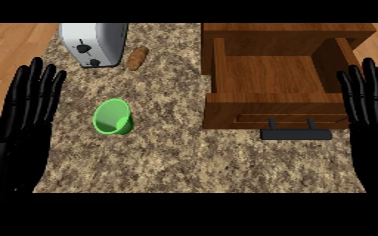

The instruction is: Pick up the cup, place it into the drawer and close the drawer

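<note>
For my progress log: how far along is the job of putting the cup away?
Nothing is done yet. The green cup sits on the counter; the drawer is open and holds nothing. Left hand and right hand rest open at the edges. Picking, placing, closing remain.

A green cup point(113, 116) is seen standing upright on the speckled counter, its mouth facing up. To its right, a wooden drawer point(275, 100) is pulled open, its black handle point(296, 133) in front.
</note>
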Robot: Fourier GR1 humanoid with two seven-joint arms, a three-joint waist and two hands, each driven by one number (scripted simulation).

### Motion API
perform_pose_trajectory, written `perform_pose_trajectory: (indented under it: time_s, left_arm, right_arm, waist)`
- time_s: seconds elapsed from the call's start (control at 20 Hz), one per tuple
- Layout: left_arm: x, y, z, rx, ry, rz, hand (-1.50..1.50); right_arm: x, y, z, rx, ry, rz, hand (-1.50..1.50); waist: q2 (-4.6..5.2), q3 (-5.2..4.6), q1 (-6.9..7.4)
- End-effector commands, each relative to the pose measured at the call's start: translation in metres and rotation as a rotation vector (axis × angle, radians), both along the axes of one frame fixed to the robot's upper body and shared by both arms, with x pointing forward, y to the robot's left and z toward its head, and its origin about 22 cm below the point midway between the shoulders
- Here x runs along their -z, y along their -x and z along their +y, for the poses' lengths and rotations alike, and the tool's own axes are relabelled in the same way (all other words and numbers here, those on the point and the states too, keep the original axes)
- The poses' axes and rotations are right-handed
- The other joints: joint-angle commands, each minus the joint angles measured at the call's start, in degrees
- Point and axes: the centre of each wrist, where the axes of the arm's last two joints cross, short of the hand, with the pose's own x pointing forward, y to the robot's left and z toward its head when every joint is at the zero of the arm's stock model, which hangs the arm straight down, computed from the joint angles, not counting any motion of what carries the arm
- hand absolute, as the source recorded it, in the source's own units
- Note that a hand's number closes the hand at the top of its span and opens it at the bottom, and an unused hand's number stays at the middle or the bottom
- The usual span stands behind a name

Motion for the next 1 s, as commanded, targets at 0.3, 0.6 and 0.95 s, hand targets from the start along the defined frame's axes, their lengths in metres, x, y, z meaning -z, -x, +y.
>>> perform_pose_trajectory:
  time_s: [0.3, 0.6, 0.95]
  left_arm:
    - [0.015, -0.029, -0.030, -0.291, 0.217, 0.075, -1.50]
    - [0.012, -0.058, -0.043, -0.284, 0.226, 0.065, -1.50]
    - [0.013, -0.077, -0.050, -0.283, 0.235, 0.088, -1.50]
  right_arm:
    - [0.003, -0.006, 0.013, -0.159, -0.079, 0.098, -1.50]
    - [-0.008, -0.004, 0.001, -0.159, -0.064, 0.108, -1.50]
    - [-0.003, -0.018, 0.004, -0.158, -0.067, 0.095, -1.50]
  waist:
    - [-0.24, 0.13, -0.72]
    - [-0.37, 0.16, -0.22]
    - [-0.35, 0.17, -0.16]
